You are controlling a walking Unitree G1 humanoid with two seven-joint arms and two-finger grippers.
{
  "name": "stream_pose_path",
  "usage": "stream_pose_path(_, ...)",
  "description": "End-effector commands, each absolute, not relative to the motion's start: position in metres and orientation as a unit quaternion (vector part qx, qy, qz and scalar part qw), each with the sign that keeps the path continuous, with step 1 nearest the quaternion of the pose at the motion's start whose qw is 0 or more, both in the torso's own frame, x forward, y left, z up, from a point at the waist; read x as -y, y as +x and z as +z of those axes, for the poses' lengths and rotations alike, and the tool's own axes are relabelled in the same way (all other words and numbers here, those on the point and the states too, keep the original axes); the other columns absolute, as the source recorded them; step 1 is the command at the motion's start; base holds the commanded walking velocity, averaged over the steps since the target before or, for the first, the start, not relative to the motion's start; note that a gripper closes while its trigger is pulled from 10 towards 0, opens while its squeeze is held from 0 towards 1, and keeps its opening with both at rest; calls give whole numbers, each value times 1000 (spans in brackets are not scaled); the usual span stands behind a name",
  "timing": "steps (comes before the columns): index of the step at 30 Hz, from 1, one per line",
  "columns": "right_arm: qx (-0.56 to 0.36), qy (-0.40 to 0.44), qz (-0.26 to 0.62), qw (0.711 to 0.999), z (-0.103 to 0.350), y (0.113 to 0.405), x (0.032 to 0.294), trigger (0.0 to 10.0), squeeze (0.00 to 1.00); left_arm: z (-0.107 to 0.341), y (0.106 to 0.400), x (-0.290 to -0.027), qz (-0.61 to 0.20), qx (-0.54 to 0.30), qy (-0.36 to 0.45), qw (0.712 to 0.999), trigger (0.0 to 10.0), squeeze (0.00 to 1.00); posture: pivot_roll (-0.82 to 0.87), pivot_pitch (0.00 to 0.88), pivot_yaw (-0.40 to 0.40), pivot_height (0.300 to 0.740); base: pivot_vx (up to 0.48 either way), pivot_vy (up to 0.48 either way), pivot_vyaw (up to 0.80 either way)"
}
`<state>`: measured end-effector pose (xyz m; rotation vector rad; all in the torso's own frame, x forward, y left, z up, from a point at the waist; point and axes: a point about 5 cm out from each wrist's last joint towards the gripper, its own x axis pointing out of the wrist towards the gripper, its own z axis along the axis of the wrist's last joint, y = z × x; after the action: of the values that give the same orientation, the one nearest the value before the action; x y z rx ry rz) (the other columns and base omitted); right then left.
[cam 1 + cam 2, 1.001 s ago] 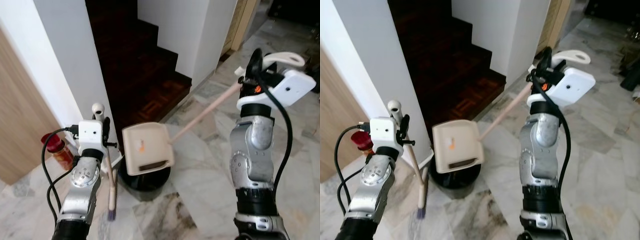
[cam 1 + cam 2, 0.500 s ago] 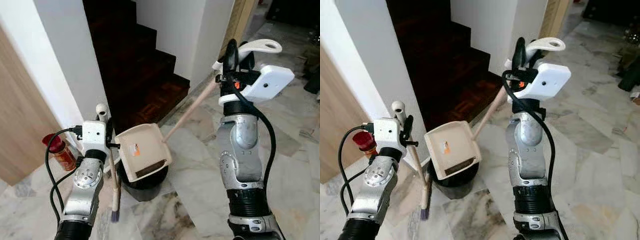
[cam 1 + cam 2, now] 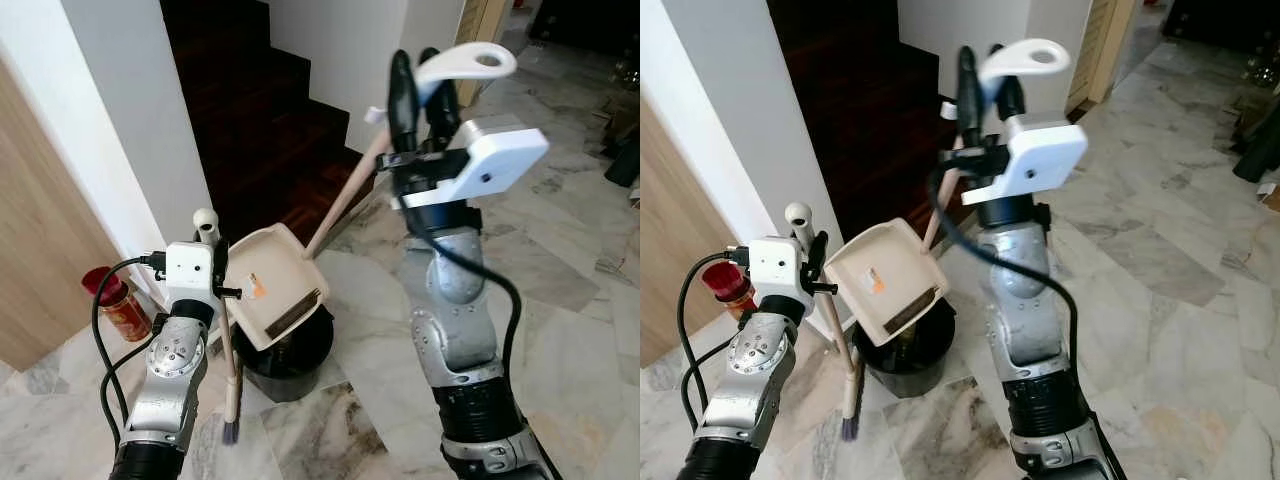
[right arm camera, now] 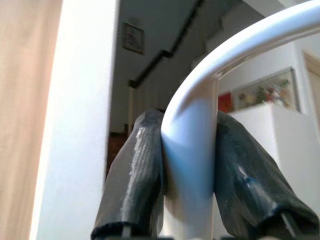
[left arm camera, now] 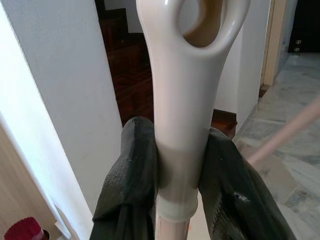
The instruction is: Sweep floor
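A cream dustpan (image 3: 270,285) hangs tilted, mouth down, over a black bin (image 3: 292,362). Its long pale handle (image 3: 345,195) runs up to a white loop (image 3: 470,62), and my right gripper (image 3: 420,85) is shut on that handle, raised high. In the right wrist view the black fingers (image 4: 132,175) clamp the white handle (image 4: 192,145). My left gripper (image 3: 212,262) is shut on the broom handle (image 3: 229,350), which stands upright beside the bin with its brush tip (image 3: 229,432) on the floor. The left wrist view has the looped broom handle (image 5: 182,100) squeezed between both fingers.
Dark wooden stairs (image 3: 270,130) rise behind the bin, between white walls (image 3: 130,120). A red can (image 3: 112,300) stands at the foot of a wooden door (image 3: 40,260) on my left. Marble floor (image 3: 570,290) spreads to the right, with dark objects (image 3: 625,160) at its far edge.
My right arm has swung left and risen with the dustpan handle, so the pan, already tipped over the bin, has turned and tilted somewhat more. The left arm and broom have hardly moved.
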<state>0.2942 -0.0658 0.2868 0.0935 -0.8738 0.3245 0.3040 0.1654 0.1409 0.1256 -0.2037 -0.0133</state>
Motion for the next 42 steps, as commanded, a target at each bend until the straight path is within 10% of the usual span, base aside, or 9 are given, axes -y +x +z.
stream_pose_path(1,489,45,165,855,311,278,63,10000,0,153,303,-163,-15,134,75,988,10000,0,83,26,-12,740,0,0,0)
stream_pose_path(42,576,-58,197,791,314,240,29,10000,0,153,302,-158,-28,140,82,986,10000,0,82,27,-20,740,0,0,0)
